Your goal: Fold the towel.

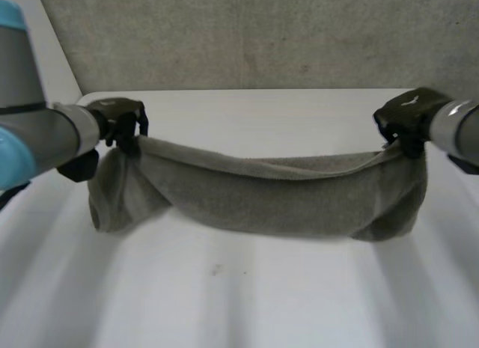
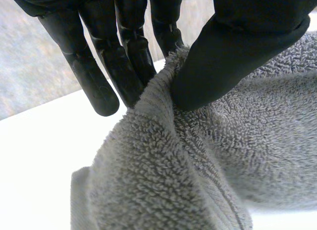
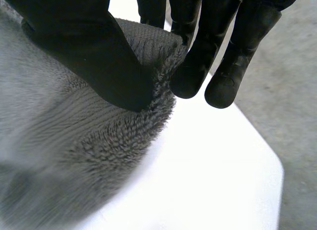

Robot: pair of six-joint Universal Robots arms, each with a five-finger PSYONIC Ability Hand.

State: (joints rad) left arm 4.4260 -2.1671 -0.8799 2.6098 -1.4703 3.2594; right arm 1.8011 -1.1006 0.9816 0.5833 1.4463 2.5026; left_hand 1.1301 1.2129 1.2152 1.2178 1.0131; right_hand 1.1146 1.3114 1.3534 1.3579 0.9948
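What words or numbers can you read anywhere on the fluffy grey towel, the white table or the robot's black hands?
None can be read. The fluffy grey terry towel is plain, the smooth white table carries no print, and the black left hand and black right hand, each pinching one end of the towel, show no lettering.

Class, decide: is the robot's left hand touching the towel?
Touching. The left wrist view shows the left hand pinching the towel between thumb and fingers.

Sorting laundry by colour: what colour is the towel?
Grey, plain looped pile, no pattern. The towel shows it best in the left wrist view.
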